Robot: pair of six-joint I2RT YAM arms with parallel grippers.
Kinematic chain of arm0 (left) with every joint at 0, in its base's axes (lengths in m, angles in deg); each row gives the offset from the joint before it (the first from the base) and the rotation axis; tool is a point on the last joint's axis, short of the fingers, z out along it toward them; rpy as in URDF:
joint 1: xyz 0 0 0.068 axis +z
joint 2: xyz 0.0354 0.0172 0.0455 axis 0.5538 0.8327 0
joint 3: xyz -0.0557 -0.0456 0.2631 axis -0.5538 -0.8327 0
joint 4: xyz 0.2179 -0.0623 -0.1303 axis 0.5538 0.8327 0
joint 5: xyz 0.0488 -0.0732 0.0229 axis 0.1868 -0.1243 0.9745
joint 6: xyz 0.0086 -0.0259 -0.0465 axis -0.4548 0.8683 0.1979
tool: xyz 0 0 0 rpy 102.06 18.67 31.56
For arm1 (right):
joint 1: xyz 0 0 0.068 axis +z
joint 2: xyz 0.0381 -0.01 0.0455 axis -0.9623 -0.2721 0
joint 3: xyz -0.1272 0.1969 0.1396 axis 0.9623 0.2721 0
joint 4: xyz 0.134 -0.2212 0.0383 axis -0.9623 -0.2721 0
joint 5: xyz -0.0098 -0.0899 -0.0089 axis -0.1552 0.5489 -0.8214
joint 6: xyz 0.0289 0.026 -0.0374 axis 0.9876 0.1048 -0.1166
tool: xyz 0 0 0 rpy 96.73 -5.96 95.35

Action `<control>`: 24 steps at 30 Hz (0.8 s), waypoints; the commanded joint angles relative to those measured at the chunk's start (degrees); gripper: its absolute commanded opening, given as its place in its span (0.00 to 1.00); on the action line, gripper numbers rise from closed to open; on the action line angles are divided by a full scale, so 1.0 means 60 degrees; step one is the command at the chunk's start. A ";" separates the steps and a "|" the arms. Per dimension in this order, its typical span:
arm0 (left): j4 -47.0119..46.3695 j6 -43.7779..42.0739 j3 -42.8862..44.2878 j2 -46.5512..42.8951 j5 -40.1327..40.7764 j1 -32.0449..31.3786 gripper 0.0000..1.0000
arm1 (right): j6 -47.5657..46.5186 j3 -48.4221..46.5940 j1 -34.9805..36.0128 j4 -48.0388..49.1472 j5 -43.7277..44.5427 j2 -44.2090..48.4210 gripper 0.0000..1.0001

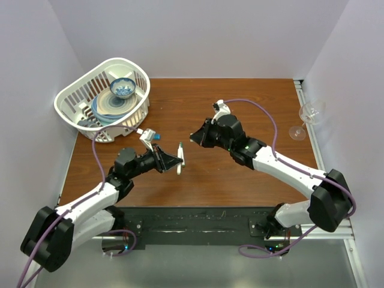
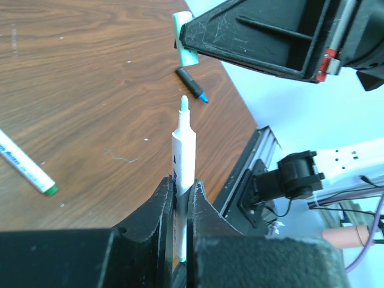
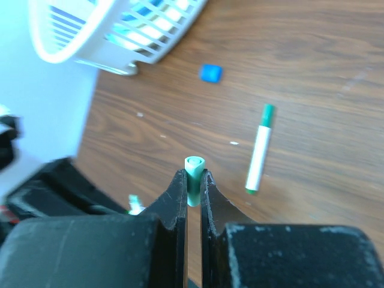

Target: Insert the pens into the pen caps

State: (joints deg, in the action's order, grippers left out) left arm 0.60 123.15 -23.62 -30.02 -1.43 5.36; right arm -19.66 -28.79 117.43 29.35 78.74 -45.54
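Top view: the left end effector (image 1: 174, 162) is clamped on a pen (image 1: 180, 153). The right end effector (image 1: 192, 137) faces it over the worktop (image 1: 240, 174), jaws closed; the green cap it holds is too small to make out here.

Left wrist: the pen is pinched low on its barrel, tip just short of the green cap (image 2: 185, 41).

Right wrist: the green cap is squeezed between the jaws, mouth outward. A spare pen (image 3: 259, 150) and a blue cap (image 3: 210, 72) lie on the worktop.

Both parts look light, stiff and slick. I'd grip mid-barrel so the pen doesn't pivot.
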 commanded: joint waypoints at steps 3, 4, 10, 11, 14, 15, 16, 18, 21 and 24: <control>-0.1769 0.0357 0.0024 0.0424 -0.0453 -0.0063 0.00 | 0.0727 0.0041 0.0281 0.1327 0.0130 0.0299 0.00; -0.1769 0.0357 0.0053 0.0453 -0.0453 -0.0063 0.00 | 0.0727 0.0026 0.0282 0.1356 0.0116 0.0300 0.00; -0.1711 0.0357 0.0068 0.0366 -0.0614 -0.0063 0.00 | 0.0888 0.0172 0.0515 0.1649 -0.0016 0.0402 0.00; -0.1667 0.0357 0.0054 0.0351 -0.0599 -0.0063 0.00 | 0.0918 0.0216 0.0603 0.1722 -0.0002 0.0446 0.00; -0.1623 0.0314 -0.0005 0.0278 -0.0599 -0.0063 0.00 | 0.0977 0.0275 0.0735 0.1796 0.0028 0.0505 0.00; -0.1608 0.0313 -0.0034 0.0220 -0.0599 -0.0063 0.00 | 0.0933 0.0260 0.0779 0.1810 0.0028 0.0476 0.00; -0.1593 0.0299 -0.0078 0.0205 -0.0599 -0.0063 0.00 | 0.0918 0.0246 0.0838 0.1782 0.0042 0.0475 0.00; -0.1593 0.0284 -0.0122 0.0132 -0.0556 -0.0063 0.00 | 0.0903 0.0275 0.0897 0.1781 0.0086 0.0461 0.00; -0.1505 0.0255 -0.0152 0.0058 -0.0541 -0.0063 0.00 | 0.0962 0.0304 0.0955 0.1796 0.0087 0.0446 0.00; -0.1476 0.0240 -0.0181 -0.0029 -0.0497 -0.0063 0.00 | 0.0904 0.0246 0.0985 0.1782 0.0101 0.0417 0.00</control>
State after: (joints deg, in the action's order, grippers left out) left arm -6.11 124.66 -24.36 -28.89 -4.51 5.31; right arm -14.66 -27.09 122.63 37.35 78.71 -44.47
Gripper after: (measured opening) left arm 0.099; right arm 0.052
